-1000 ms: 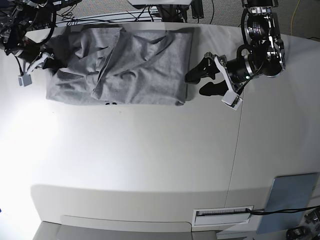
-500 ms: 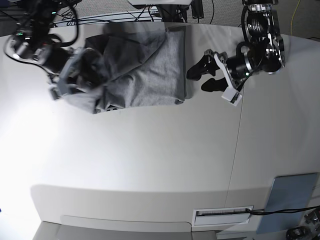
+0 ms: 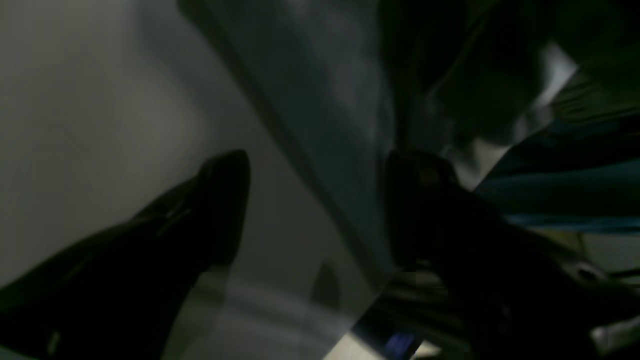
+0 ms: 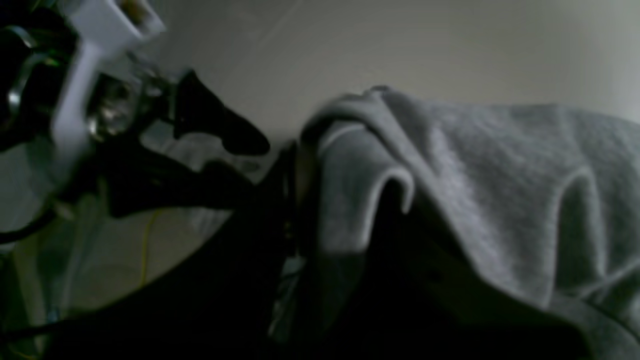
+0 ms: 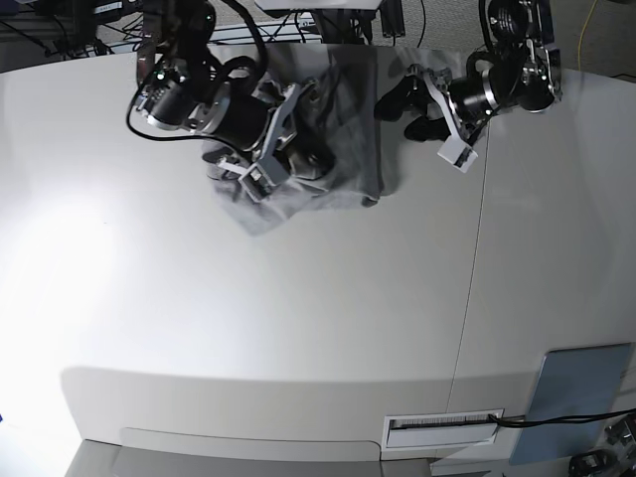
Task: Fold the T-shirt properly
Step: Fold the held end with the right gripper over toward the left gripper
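The heather-grey T-shirt (image 5: 343, 149) lies bunched at the far middle of the table, plain side showing. My right gripper (image 5: 298, 147) is over its left half, shut on a fold of the fabric. In the right wrist view the grey cloth (image 4: 450, 180) drapes over the gripper (image 4: 340, 215). My left gripper (image 5: 405, 113) is open and empty, just off the shirt's right edge. In the left wrist view its two dark fingers (image 3: 220, 200) stand apart with the shirt's edge (image 3: 325, 100) running between them; the gripper (image 3: 320, 200) holds nothing.
A flat grey-blue pad (image 5: 574, 399) lies at the near right corner, beside a white label slot (image 5: 442, 427). Cables (image 5: 328, 25) run along the far table edge behind the shirt. A seam (image 5: 475, 258) crosses the white table.
My right gripper has swept from the table's left edge to the middle, dragging the shirt's left part over the rest. My left gripper has moved slightly toward the far edge, still open.
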You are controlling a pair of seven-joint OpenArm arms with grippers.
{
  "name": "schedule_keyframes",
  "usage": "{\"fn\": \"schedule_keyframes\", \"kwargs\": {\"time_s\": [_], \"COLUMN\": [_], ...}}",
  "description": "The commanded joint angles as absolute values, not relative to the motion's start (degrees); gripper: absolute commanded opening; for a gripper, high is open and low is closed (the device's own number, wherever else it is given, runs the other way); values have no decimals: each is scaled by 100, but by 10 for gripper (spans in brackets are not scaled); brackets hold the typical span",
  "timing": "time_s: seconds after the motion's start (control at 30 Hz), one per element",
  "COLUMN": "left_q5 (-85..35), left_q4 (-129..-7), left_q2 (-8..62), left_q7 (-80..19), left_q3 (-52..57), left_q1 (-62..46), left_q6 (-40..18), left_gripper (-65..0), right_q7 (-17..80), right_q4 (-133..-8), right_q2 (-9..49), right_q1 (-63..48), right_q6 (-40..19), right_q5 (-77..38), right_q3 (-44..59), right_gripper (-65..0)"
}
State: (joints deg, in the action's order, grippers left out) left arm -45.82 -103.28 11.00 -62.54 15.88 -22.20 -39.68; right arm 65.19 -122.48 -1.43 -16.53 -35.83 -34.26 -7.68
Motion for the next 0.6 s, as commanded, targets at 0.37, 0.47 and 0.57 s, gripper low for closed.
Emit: {"fn": "schedule_keyframes", "kwargs": {"time_s": [0.37,0.47,0.57], "left_q5": [-3975,-3933,-3935], "left_q4": [-10416,-10409,-10409], "left_q2": [1127,1129,1127], "left_q7": [-5402,-5400,-5395], "left_q3": [1588,1590,1590], "left_q1": [-2700,-2698,-2698], "left_q6": [-4000,-4000,-4000], "left_gripper": [-240,-240,-240], "right_q7": [6086,6080,5961], "right_q4": [-11314,-11209,-11017], "right_q2": [-495,-622,-781], "right_q1": [-1400,-1271,-1173], "right_q6": [-3577,-3577,-3575], "right_q5": [-3483,-3328,-3120], "right_q3": [-1715,-1957,-2139], "right_gripper": [-650,-650,-650]}}
